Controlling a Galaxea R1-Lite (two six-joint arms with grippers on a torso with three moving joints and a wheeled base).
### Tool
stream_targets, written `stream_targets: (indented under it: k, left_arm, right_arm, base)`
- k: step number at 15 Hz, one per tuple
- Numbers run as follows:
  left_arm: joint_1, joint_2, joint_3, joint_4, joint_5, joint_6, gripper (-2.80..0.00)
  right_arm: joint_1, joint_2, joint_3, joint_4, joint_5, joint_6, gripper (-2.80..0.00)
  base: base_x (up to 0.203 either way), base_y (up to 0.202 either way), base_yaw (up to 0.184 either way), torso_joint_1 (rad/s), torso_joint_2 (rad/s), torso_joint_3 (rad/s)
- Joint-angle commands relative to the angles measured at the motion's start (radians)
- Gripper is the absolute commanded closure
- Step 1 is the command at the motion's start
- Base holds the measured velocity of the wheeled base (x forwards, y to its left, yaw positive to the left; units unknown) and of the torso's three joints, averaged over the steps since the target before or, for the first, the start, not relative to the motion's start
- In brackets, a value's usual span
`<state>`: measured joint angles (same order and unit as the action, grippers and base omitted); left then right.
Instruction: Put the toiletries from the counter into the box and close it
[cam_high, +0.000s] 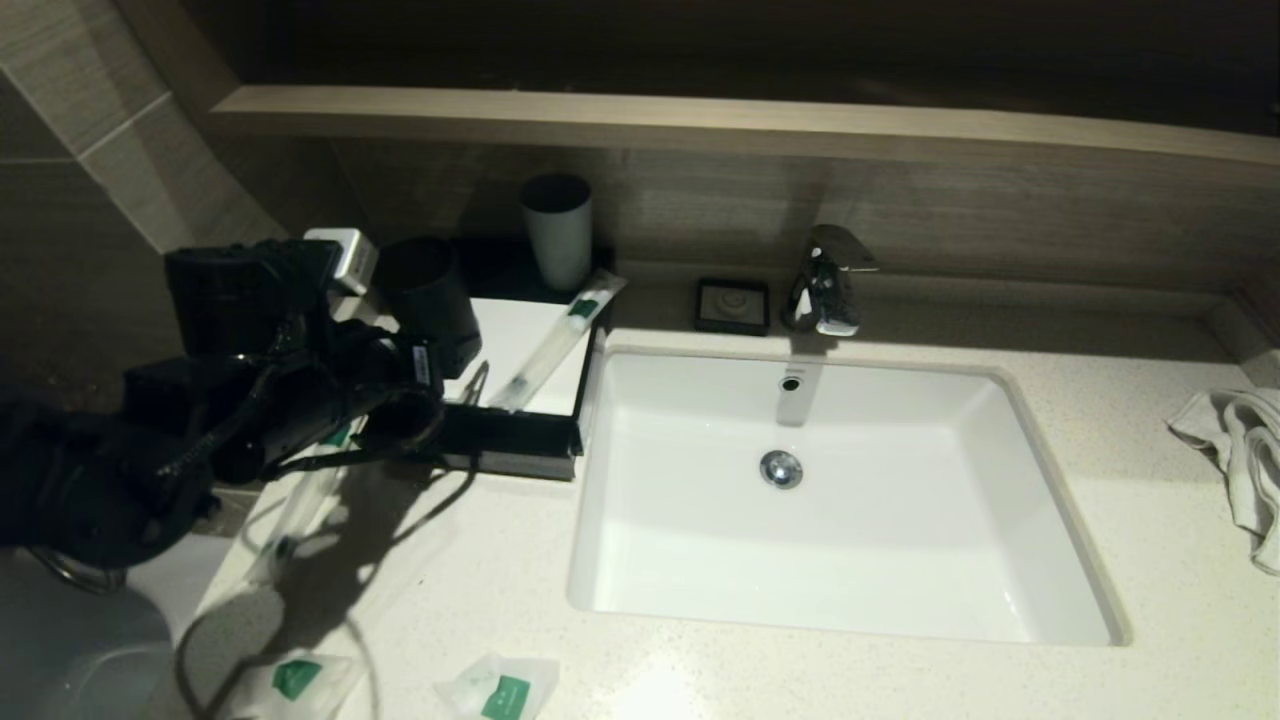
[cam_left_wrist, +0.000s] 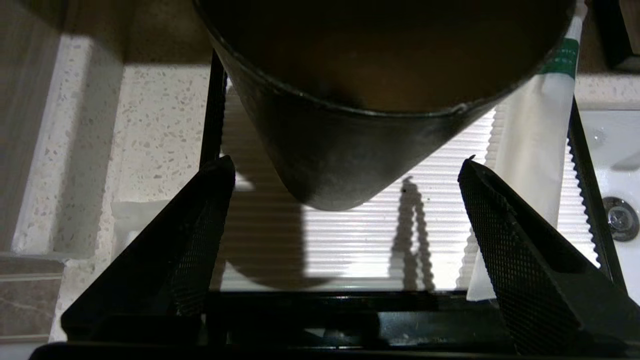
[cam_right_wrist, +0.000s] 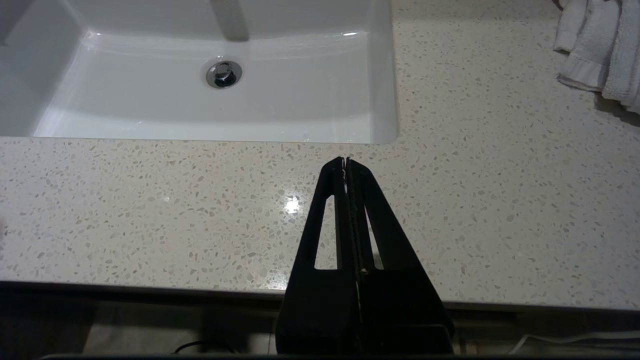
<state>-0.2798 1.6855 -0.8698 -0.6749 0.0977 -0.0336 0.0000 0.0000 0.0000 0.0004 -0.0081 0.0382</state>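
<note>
Translucent white plastic with a green band: one long thin packet (cam_high: 556, 340) lies on the ribbed white top panel of the low black box (cam_high: 520, 445), along the panel's edge nearest the sink (cam_high: 830, 500), its long axis running from the box front back toward the wall. The box sits at the tabletop's (cam_high: 1120, 430) back left, against the sink's left rim, with a black cup (cam_high: 432, 300) and a grey cup (cam_high: 557, 232) standing on its rear part.

The left tool (cam_left_wrist: 345, 240) hangs over the box's front edge, released, its two cross-hatched black fingers (cam_left_wrist: 505, 250) spread wide with nothing between them; the packet lies just beside the sinkward finger, roughly parallel to it. A second long packet (cam_high: 300, 510) lies on the tabletop in front of the box toward the left edge, under the left arm, and two small clear pouches, one (cam_high: 297, 680) left of the other (cam_high: 500, 692), rest near the front edge. All four sit on the left arm's side, so that arm is much the nearer.

The right tool (cam_right_wrist: 347, 167) is clenched shut and empty, parked over the front edge of the tabletop in front of the sink's right end. A white towel (cam_high: 1240, 460) lies crumpled at the right edge.
</note>
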Motion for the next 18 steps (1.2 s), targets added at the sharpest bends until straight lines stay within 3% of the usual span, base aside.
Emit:
stream_targets:
  k: [1, 18]
  left_arm:
    - [-0.001, 0.019, -0.004, -0.008, 0.001, 0.0, -2.8]
    - [-0.013, 0.089, -0.078, -0.021, 0.004, 0.003, -2.8]
  right_arm:
    - [0.0, 0.0, 0.001, 0.0, 0.0, 0.0, 0.0]
    - [0.0, 0.0, 0.002, 0.0, 0.0, 0.0, 0.0]
  base:
    - [0.0, 0.0, 0.0, 0.0, 0.0, 0.0]
    - [0.0, 0.0, 0.0, 0.0, 0.0, 0.0]
